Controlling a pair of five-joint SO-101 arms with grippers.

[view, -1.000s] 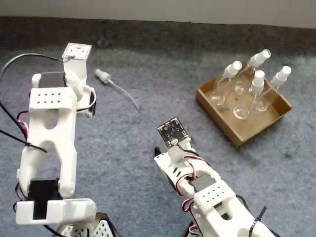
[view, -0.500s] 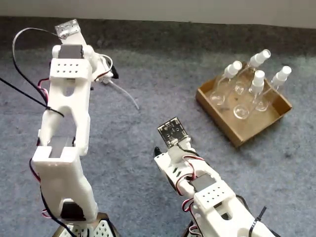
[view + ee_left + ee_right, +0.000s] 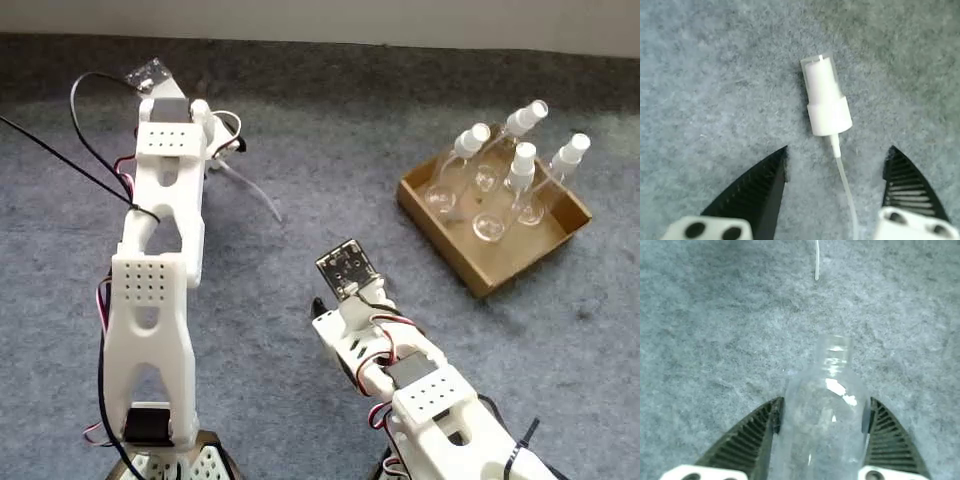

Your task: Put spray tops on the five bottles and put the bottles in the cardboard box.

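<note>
**Spray top on the carpet, uncapped bottle in the right gripper**

Spray top (image 3: pixel 826 102) lies flat on the grey carpet (image 3: pixel 300 120), white, with its thin tube (image 3: pixel 845 190) trailing from the collar. The left gripper (image 3: pixel 838 148) hangs over it with its black fingers spread wide. The tips sit on either side of the tube, just short of the collar, and neither touches the top. In the high view the left arm is stretched out to the far left part of the table, and the tube runs out from beside its wrist.

The right gripper (image 3: pixel 825 401) is clamped on a clear bottle (image 3: pixel 832 385), one finger on each side of the body. The bottle's open neck points away from the wrist and carries no top. This arm sits near the middle of the table, well apart from the spray top.

The cardboard box (image 3: pixel 440 240) stands at the right side of the table. Four capped bottles (image 3: pixel 505 195) stand in it, each with a white spray top on.
</note>
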